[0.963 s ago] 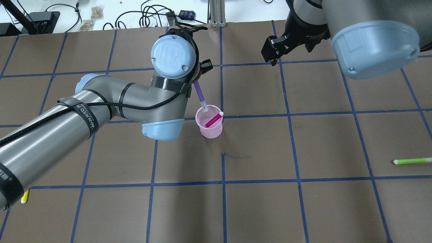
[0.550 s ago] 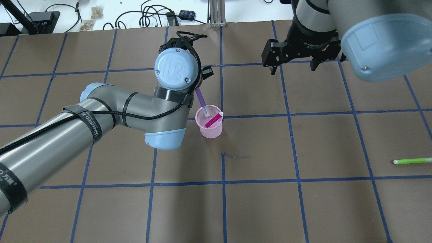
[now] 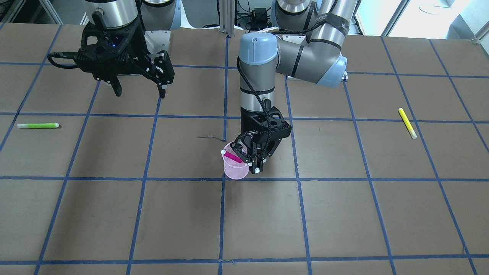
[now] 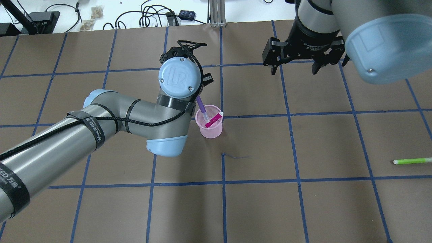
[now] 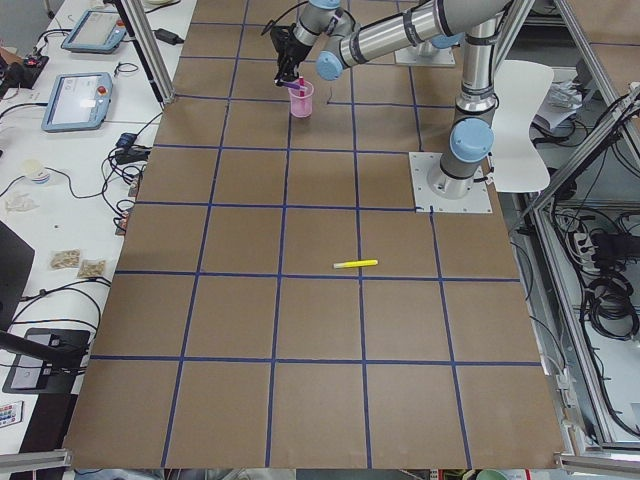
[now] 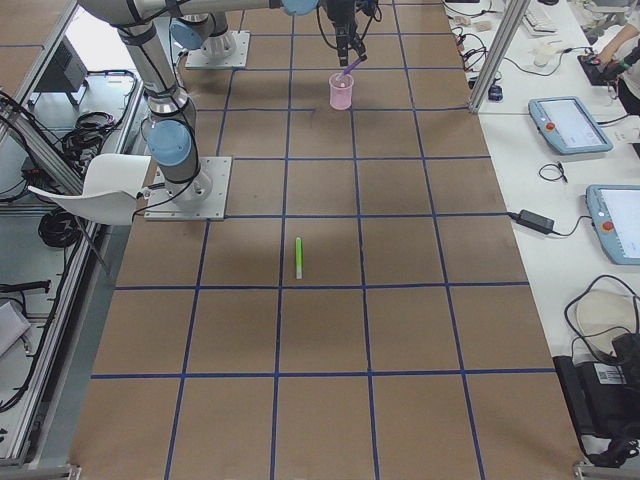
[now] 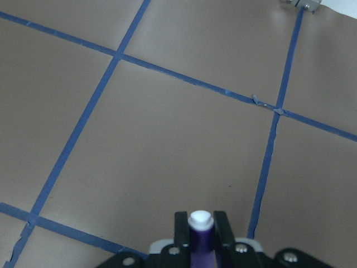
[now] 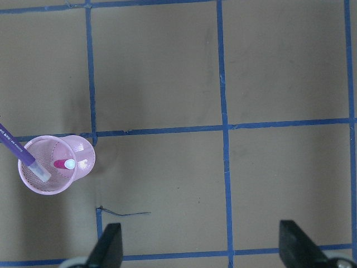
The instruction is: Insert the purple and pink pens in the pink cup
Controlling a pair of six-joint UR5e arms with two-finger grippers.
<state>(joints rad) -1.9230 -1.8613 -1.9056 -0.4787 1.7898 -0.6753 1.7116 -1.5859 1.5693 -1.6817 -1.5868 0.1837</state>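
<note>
- Left jaws are clenched on the purple pen (image 4: 201,106), which tilts down from them with its pale lower end inside the pink cup (image 4: 211,130), by the rim at 10 o'clock in the overhead view.
- The pink pen (image 4: 213,120) leans in the cup, its white cap at the rim near 2 o'clock.
- Right jaws are released, holding nothing, well apart from the cup toward 1 o'clock.
- A green pen (image 4: 411,161) lies on the tabletop (image 4: 303,202), far off at 3 o'clock.
</note>
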